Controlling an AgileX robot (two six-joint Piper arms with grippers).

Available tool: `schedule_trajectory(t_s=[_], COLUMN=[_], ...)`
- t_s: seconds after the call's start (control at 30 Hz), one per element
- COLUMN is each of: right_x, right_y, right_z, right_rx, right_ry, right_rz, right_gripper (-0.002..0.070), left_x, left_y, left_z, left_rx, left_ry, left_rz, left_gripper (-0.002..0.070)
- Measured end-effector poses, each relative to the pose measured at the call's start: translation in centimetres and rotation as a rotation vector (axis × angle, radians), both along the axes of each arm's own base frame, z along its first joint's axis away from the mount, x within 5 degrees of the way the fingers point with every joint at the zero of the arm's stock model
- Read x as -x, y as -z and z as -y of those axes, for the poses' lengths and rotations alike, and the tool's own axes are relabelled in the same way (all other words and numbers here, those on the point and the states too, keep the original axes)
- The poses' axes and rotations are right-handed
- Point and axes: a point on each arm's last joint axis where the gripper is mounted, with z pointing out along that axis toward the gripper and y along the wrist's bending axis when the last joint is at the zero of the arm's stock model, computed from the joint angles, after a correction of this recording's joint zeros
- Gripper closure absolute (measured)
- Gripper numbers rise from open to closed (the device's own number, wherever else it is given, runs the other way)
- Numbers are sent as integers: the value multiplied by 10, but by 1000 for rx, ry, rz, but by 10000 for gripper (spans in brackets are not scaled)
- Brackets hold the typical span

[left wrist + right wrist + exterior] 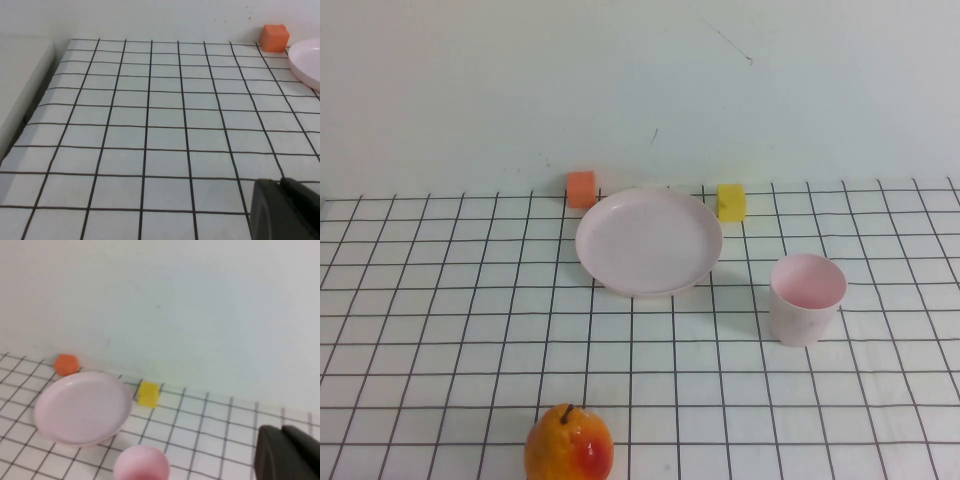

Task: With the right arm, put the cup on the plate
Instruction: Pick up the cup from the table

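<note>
Since the right gripper (287,452) sits with its jaws pressed together and nothing in them, showing only at the corner of its own wrist view, it'll need to spread them wide before going anywhere near the cup (806,298). That cup stands upright on the gridded table (440,300), just to the right of the plate (649,242) and not touching it. Best bet is probably a rim or side pinch, kept level. Left gripper (285,210) is parked over bare grid; its jaws are closed and empty.
</note>
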Motion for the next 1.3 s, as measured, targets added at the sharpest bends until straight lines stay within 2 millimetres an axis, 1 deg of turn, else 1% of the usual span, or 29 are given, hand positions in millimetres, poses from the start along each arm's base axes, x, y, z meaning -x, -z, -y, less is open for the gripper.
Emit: schedule_trajectory(t_s=[0.07, 0.17, 0.33, 0.5, 0.57, 0.63, 0.77, 0.83, 0.9, 0.97, 1.07, 1.13, 1.2, 1.27, 1.3], right_x=[-19, -50, -97, -145, -159, -171, -183, -187, -190, -190, -188, -189, -191, -193, -193], right_y=[8, 28, 65, 98, 108, 113, 109, 104, 104, 108, 121, 131, 139, 143, 145], right_z=[-5, -10, -18, -20, -21, -22, -27, -35, -45, -57, -72, -75, -74, -74, -74], right_rx=[-33, -56, 1, 55, 69, 76, 140, 181, 215, 258, 366, 432, 454, 449, 445], right_ry=[-47, -108, -254, -357, -392, -420, -448, -464, -494, -529, -578, -565, -526, -496, -485], right_rz=[-48, -138, -291, -461, -522, -560, -547, -531, -528, -537, -589, -638, -682, -710, -720], right_gripper=[678, 678, 678, 678, 678, 678, 678, 678, 678, 678, 678, 665, 618, 540, 481], left_x=[0, 0, 0, 0, 0, 0, 0, 0, 0, 0, 0, 0, 0, 0, 0], left_y=[0, 0, 0, 0, 0, 0, 0, 0, 0, 0, 0, 0, 0, 0, 0], left_z=[0, 0, 0, 0, 0, 0, 0, 0, 0, 0, 0, 0, 0, 0, 0], left_rx=[0, 0, 0, 0, 0, 0, 0, 0, 0, 0, 0, 0, 0, 0, 0], left_ry=[0, 0, 0, 0, 0, 0, 0, 0, 0, 0, 0, 0, 0, 0, 0], left_rz=[0, 0, 0, 0, 0, 0, 0, 0, 0, 0, 0, 0, 0, 0, 0], left_gripper=[678, 678, 678, 678, 678, 678, 678, 678, 678, 678, 678, 678, 678, 678, 678])
